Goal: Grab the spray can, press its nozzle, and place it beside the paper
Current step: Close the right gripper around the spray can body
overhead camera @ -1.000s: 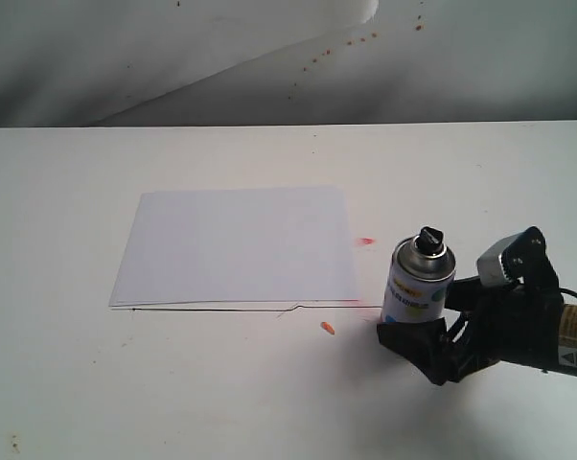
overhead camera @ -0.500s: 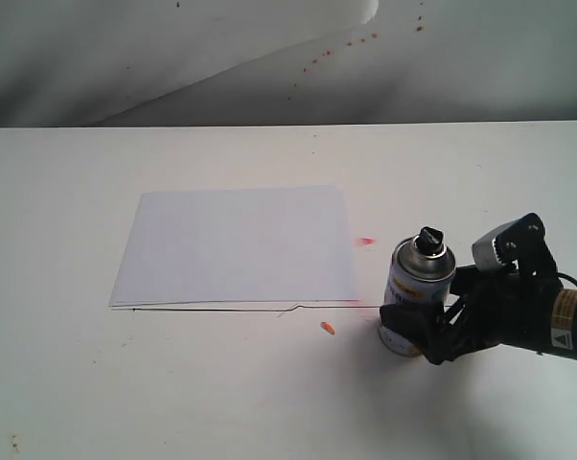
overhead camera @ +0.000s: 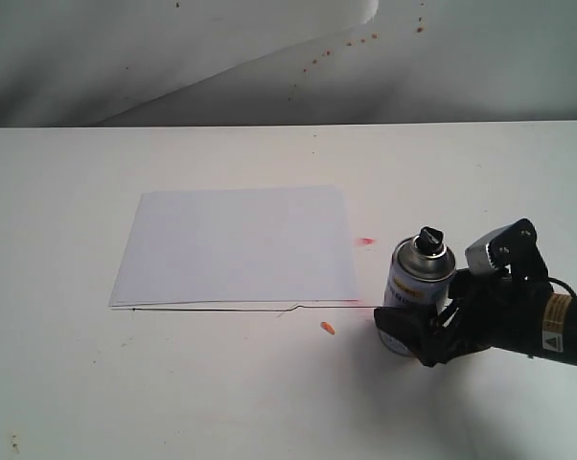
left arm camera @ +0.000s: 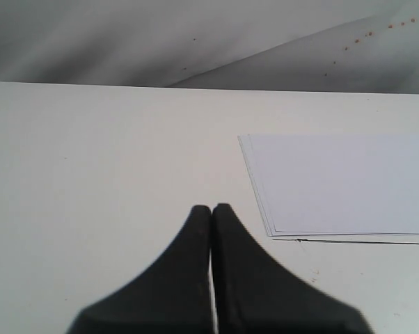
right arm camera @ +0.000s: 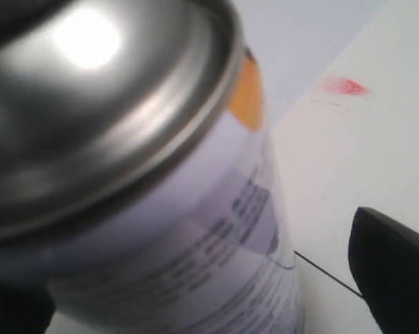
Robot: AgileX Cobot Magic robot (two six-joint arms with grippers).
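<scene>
the small white spray can [overhead camera: 418,292] with coloured dots, a yellow label band and a silver domed top stands upright on the white table [overhead camera: 173,383], just right of the near right corner of the flat white sheet of paper [overhead camera: 236,244], close to it but not touching; its tiny black nozzle [overhead camera: 429,237] sits on the dome, free of any contact; the right gripper [overhead camera: 418,328] comes in low from the right and brackets the can's lower body; in the right wrist view one black finger [right arm camera: 394,278] stands off the can wall with bare table showing between, so the jaws look spread and not yet clamped; the left gripper [left arm camera: 211,212] is pinched together on nothing, over bare table left of the paper's edge [left arm camera: 342,181]; a red smudge [overhead camera: 366,241] lies just beyond the can and an orange fleck [overhead camera: 327,329] lies on the near side.

the step in hand looks like the grasp; to do it well, centre the can between the fingers before closing, so neither pad shoves it over or toward the paper; close squarely on the straight wall, not the curved dome; a low grip on a smooth cylinder may let it tilt, so squeeze firmly and lift straight up; keep the nozzle clear and aimed away from the wrist camera for the press to follow.
</scene>
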